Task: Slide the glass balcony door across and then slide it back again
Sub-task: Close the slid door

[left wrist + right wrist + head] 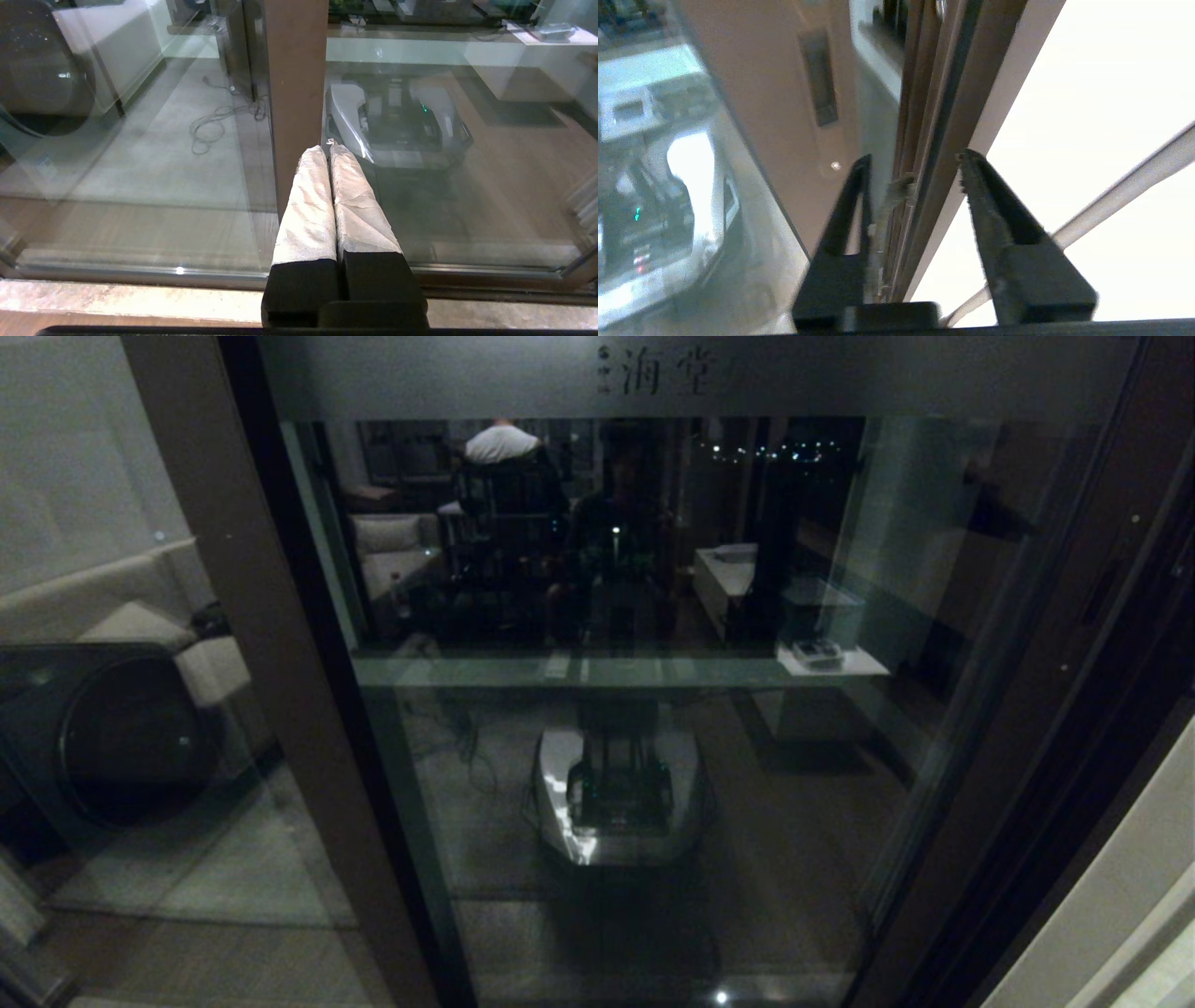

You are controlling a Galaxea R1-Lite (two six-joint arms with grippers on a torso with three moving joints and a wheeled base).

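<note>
The glass balcony door (635, 756) fills the head view, with its frosted band and etched motif (663, 373) at the top. Its right stile (1055, 663) carries the narrow handle slot (819, 79). Neither arm appears in the head view. My right gripper (913, 163) is open, its black fingers (971, 186) standing either side of that stile's outer edge and the jamb channels, below the slot. My left gripper (327, 149) is shut on nothing, its white-wrapped fingertips low by the brown stile (294, 93) at the door's left side; whether they touch it I cannot tell.
Left of the door, a fixed glass panel shows a pale sofa (140, 607) and a dark round-fronted appliance (121, 737). A white wall (1120, 896) adjoins the jamb on the right. The stone sill and floor track (117, 289) run below. The glass reflects my own base (616, 793).
</note>
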